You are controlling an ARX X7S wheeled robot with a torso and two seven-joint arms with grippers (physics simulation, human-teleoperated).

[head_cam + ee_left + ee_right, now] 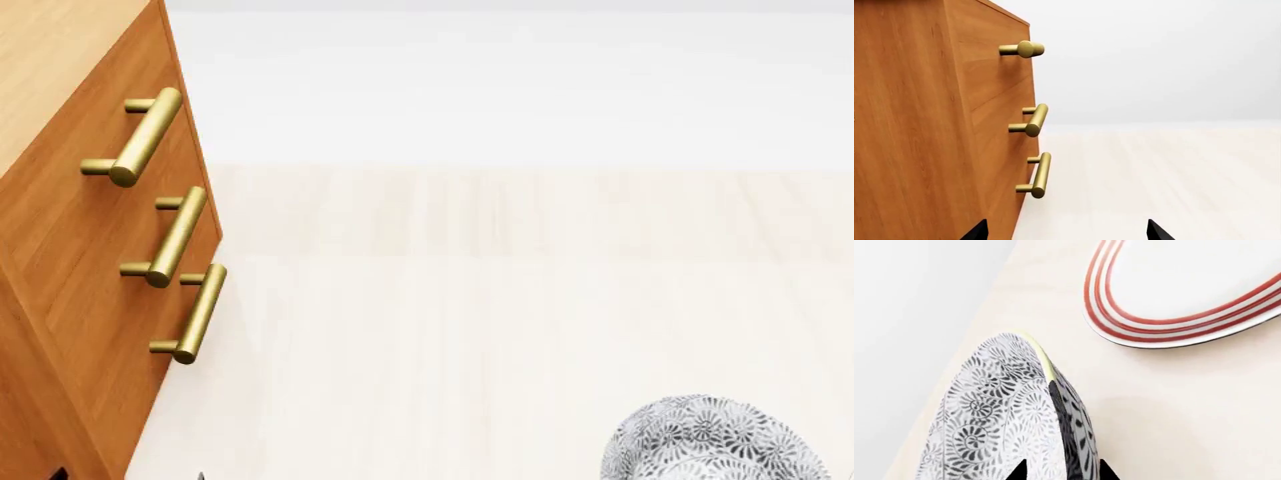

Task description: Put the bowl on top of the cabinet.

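The patterned bowl [987, 410] is tilted on edge in the right wrist view, its pale rim running between the two dark fingertips of my right gripper [1062, 471], which is shut on the bowl's wall. In the head view the bowl [707, 440] shows at the lower right, away from the cabinet [80, 260]. The orange-brown cabinet stands at the left with three brass bar handles. My left gripper [1067, 231] is open and holds nothing, close beside the cabinet [914, 125] near its front corner. Only the tips of my left gripper show in the head view, at the bottom left edge.
A flat white plate with red rings [1187, 285] lies on the pale wood surface [1174, 415] just beyond the bowl. The brass handles [1037, 175] stick out from the drawer fronts near my left gripper. Pale surface [507, 320] stretches between cabinet and bowl.
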